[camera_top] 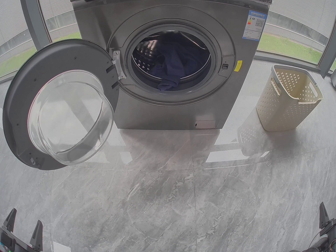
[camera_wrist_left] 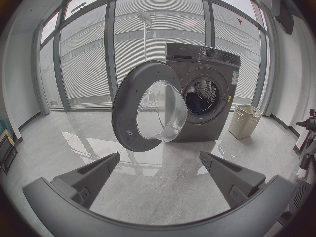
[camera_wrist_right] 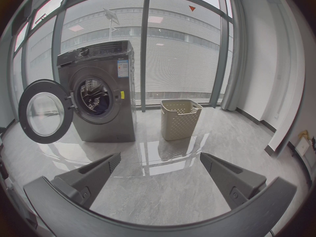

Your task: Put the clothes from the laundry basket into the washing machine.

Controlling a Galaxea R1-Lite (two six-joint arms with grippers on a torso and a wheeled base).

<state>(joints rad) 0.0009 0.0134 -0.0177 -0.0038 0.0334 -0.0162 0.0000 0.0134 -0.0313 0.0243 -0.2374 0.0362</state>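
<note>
Dark blue clothes [camera_top: 175, 67] lie in the washing machine [camera_top: 157, 116] drum, one end drooping to the rim — laundry basket [camera_top: 276, 112] upright beside it. Left gripper [camera_wrist_left: 158, 155] and right gripper [camera_wrist_right: 159, 155] sit low, well back, fingers spread.

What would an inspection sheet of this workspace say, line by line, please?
Surface: grey marbled floor, glossy.
Job's things: washing machine with its door swung wide open towards the robot's left; dark blue clothes lie inside; laundry basket stands upright on the floor at the machine's side, on the robot's right, no clothes seen in it.
Clutter: nothing seen.
Grippers: left gripper open, holding nothing; right gripper open, holding nothing.
Cables: nothing seen.
Surroundings: tall windows behind the machine.
</note>
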